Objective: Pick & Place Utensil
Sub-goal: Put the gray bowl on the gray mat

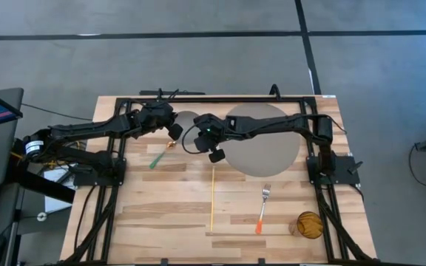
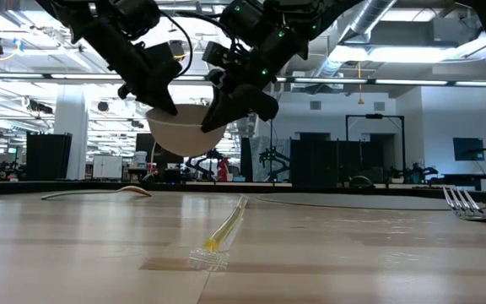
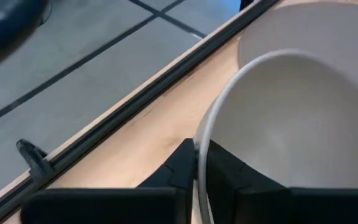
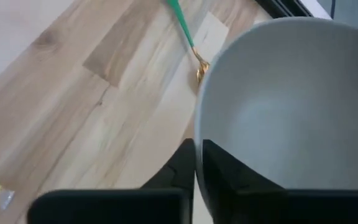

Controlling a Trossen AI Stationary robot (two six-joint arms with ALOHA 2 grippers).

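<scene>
A white bowl (image 1: 187,123) (image 2: 184,135) hangs clear above the table's far middle, held between both grippers. My left gripper (image 1: 173,130) (image 3: 197,171) is shut on the bowl's left rim, and my right gripper (image 1: 200,137) (image 4: 197,168) is shut on its right rim. A green-handled spoon (image 1: 159,156) (image 4: 185,28) lies on the wood below and to the left. An orange-handled fork (image 1: 262,207) (image 2: 467,207) lies flat near the right front. Neither utensil is touched. My left gripper pinches the bowl's rim (image 3: 199,146) on its left side, one finger inside the bowl and one outside, slanting down from the left. The bowl is lifted clear of the table. My right gripper pinches the bowl's rim (image 4: 197,134) on the opposite side, one finger inside and one outside, slanting down from the right. The bowl hangs between the two grippers, roughly upright.
A large round grey mat (image 1: 265,140) lies at the far right. A long yellow strip (image 1: 212,196) (image 2: 226,228) lies down the middle of the table. An amber glass (image 1: 309,224) stands at the near right. A black frame rail (image 1: 220,98) runs along the far edge.
</scene>
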